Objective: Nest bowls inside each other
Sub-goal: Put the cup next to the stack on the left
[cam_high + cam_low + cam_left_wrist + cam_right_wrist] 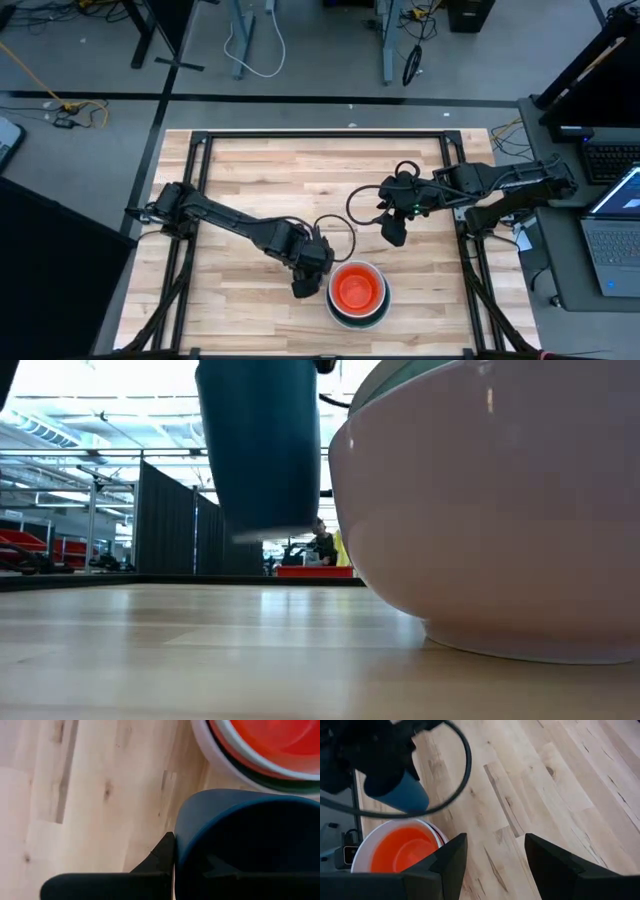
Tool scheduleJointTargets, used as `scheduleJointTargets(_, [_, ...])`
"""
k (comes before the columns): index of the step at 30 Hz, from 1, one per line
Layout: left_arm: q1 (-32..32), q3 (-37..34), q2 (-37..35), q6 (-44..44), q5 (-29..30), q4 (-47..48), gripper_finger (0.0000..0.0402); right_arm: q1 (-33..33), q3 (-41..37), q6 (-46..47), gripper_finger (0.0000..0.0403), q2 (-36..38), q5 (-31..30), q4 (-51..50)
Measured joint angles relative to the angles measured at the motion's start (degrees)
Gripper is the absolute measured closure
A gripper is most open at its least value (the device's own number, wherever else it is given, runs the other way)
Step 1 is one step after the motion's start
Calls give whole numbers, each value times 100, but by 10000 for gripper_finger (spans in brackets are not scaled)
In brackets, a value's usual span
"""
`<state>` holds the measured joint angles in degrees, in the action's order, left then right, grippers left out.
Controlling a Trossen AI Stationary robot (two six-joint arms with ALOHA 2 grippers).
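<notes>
I see left tool (172,865) pinching the dark blue bowl (245,845) just beside the nested stack (357,294); right tool (492,865) spread, hovering over the tabletop (260,175).

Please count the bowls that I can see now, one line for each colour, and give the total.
White bowls: 2, the large outer bowl and a smaller one inside the stack
Green bowl: 1
Red bowl: 1
Orange bowl: 1
Dark blue bowl: 1, held by the left gripper
Total: 6
</notes>
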<state>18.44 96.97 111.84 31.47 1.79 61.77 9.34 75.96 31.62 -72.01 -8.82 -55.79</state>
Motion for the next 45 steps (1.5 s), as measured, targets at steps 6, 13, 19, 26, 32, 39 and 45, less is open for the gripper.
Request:
scheduleJointTargets(6, [68,-2,161,98,-171,20,401,13,0,4,218,0,2,-2])
scheduleJointTargets(13, [76,-1,184,126,-168,0,401,11,0,-58,218,0,1,28])
scheduleJointTargets(19, [75,-13,349,117,-200,-41,401,11,0,-78,218,2,0,28])
scheduleJointTargets(26, [71,-37,491,76,-238,-202,401,13,0,-88,218,0,0,79])
scheduleJointTargets(32, [71,-160,507,107,-263,-361,401,13,0,-127,218,2,0,111])
scheduleJointTargets(39, [69,-359,501,126,-322,-416,402,11,0,-168,218,0,0,109])
scheduleJointTargets(45, [50,-383,500,120,-374,-607,389,11,0,-212,218,0,0,107])
